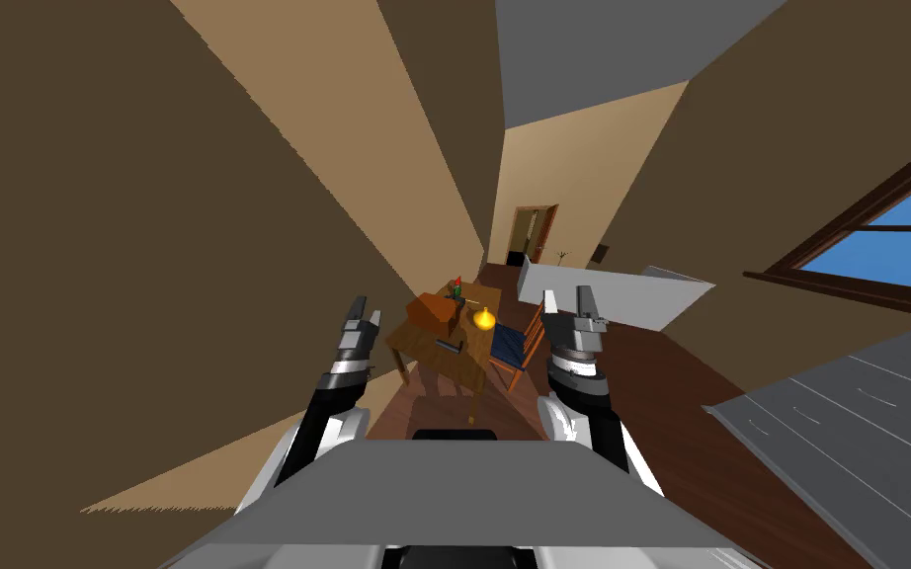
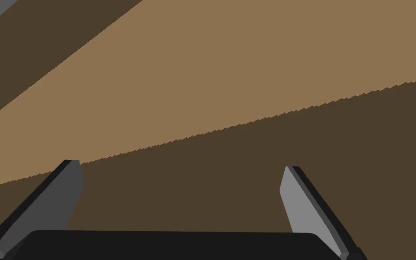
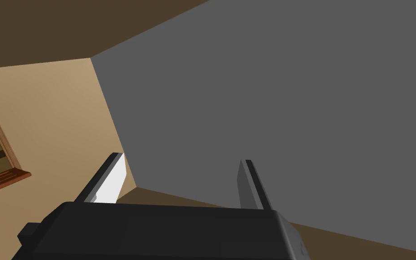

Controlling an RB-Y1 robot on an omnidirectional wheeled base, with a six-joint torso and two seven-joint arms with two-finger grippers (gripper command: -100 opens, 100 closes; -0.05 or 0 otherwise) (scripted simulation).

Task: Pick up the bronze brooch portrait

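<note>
a wooden table (image 1: pixel 414 336) stands well ahead of the robot, with a chair (image 1: pixel 510 346) at its side. on the table sit a brown box (image 1: pixel 439 311), its contents hidden, and a small yellow object (image 1: pixel 484 319). the brooch is too small to pick out and is probably among these. the left gripper (image 1: pixel 365 312) and right gripper (image 1: pixel 568 299) are both spread and empty. risks: reaching from too far away, or taking the wrong trinket.

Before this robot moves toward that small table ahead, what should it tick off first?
1. Left gripper, fingers open and empty: ok.
2. Right gripper, fingers open and empty: ok.
3. Table within reach: not ok, it stands well ahead of both grippers.
4. Which tabletop item to take: cannot tell; the yellow object beside the brown box is too small to name.
5. Chair at the table's side noted: ok.
</note>
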